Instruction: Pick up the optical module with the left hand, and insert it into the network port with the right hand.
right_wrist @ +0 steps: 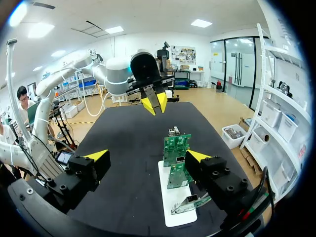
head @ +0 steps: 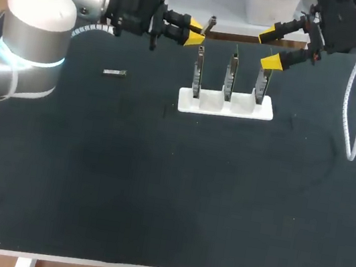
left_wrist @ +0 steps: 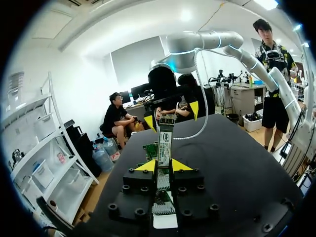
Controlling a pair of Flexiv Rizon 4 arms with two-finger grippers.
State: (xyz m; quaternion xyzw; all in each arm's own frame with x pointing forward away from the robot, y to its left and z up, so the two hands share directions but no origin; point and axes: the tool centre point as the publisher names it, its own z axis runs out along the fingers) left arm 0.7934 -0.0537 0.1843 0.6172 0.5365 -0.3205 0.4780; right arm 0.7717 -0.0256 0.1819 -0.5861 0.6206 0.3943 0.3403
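My left gripper (head: 195,32) hangs above the back left of the board stand and is shut on the optical module (head: 211,23), a slim metal bar with a labelled face (left_wrist: 164,144) that sticks out past the yellow tips. Opposite it, my right gripper (head: 271,48) is open above the stand's right end, with nothing between its fingers. In the right wrist view my left gripper (right_wrist: 154,104) faces me across the table. The white stand (head: 226,105) carries three upright green circuit boards (right_wrist: 174,146) with metal network ports along their upper edges.
A second small module (head: 114,73) lies flat on the black mat, left of the stand. The mat (head: 155,191) stretches bare toward the table's front edge. White cables hang beside both arms.
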